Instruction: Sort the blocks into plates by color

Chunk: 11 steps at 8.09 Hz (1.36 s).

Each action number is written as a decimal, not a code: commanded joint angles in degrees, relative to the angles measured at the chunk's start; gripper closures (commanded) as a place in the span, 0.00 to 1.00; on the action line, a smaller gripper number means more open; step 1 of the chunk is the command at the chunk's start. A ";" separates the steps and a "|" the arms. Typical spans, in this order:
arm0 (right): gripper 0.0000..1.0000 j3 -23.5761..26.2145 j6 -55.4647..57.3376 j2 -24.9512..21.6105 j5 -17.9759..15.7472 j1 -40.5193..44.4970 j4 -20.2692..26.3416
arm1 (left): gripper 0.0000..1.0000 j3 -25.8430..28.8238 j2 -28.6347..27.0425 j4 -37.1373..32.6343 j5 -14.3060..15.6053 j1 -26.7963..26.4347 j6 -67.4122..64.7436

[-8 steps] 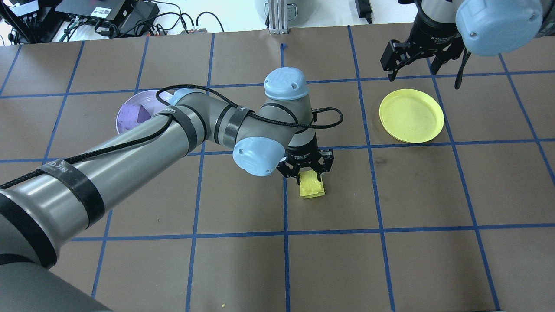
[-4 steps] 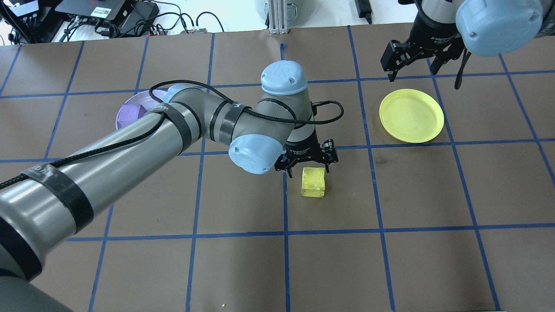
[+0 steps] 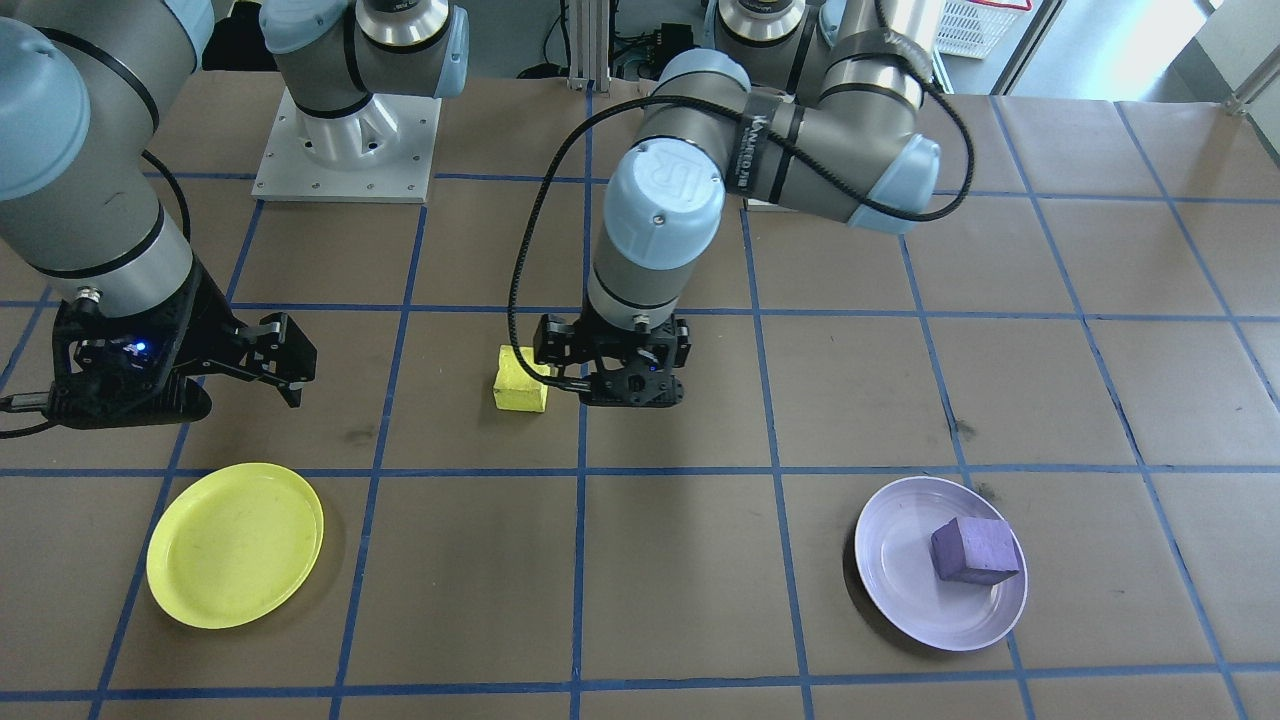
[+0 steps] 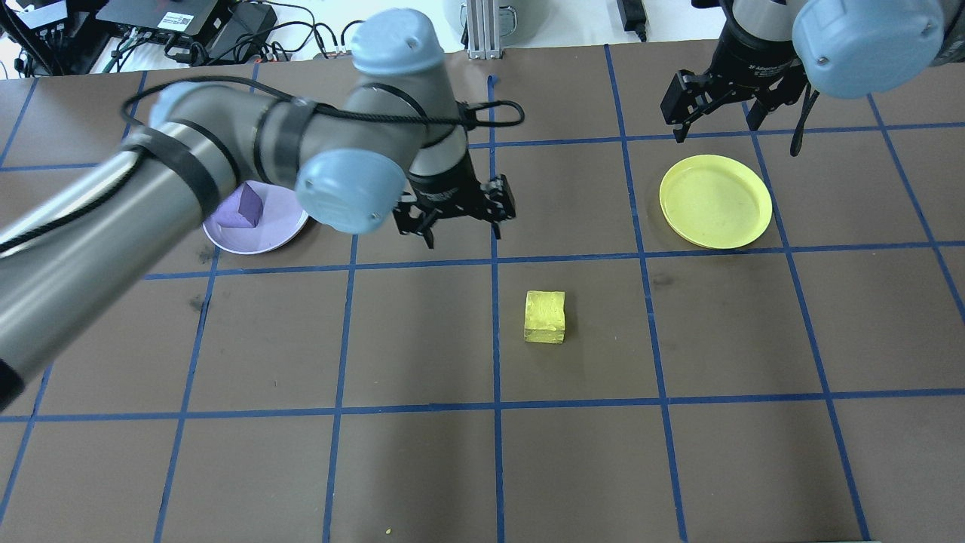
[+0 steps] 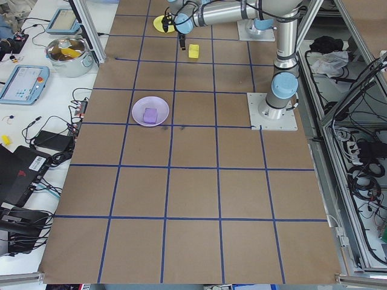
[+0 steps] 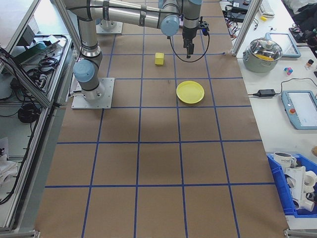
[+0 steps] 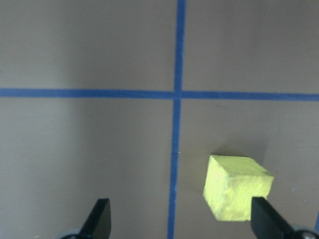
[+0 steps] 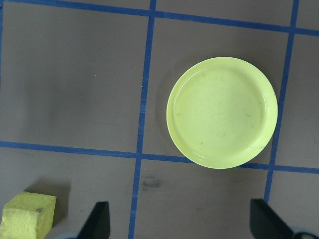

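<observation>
Resting alone on the bare worktop (image 4: pixel 678 467): yellow block (image 4: pixel 545 317), near the middle of the grid, just right of a blue tape line (image 4: pixel 495 339), well apart from both plates.

Changed within the last second:
- Left claw (image 4: pixel 456 219): a second ago closed down around the yellow block; half a second ago spread and lifted just clear of it; now withdrawn toward the far left, jaws wide apart, nothing held. Confirmed in the left wrist view, where both fingertips (image 7: pixel 99 219) frame empty paper and the block sits off toward the right fingertip.
- Yellow block: released, unmoved since, flat on one face.

Unchanged:
- Right claw (image 4: pixel 712 102): hovering beyond the far edge of the yellow plate (image 4: pixel 715 201), jaws open, empty.
- Yellow plate: right side, nothing in it.
- Purple block (image 4: pixel 247 207): lying inside the lavender plate (image 4: pixel 260 234), left side, partly hidden behind the left arm from overhead, plain in the front-facing view.

Meaning for the task (judgement):
- Purple half done.
- Yellow block set down mid-worktop, apparently as a hand-off point within reach of the right arm.
- Remaining: right claw to come over, take the yellow block, carry it to the yellow plate.
- Left arm's retreat clears that path.
</observation>
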 commanded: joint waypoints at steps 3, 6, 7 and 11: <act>0.00 1.53 1.16 -0.29 5.37 1.20 1.00 | 0.00 11.15 9.14 -21.86 9.65 13.66 15.55; 0.00 5.56 11.41 -0.12 5.47 5.22 1.18 | 0.00 14.40 14.32 -22.04 10.81 14.55 15.58; 0.00 8.71 16.58 -0.11 5.47 7.77 0.40 | 0.00 14.24 17.21 -22.04 11.16 14.37 15.58; 0.00 12.61 21.71 2.08 5.56 12.35 0.30 | 0.00 14.06 20.40 -22.92 11.07 14.55 15.67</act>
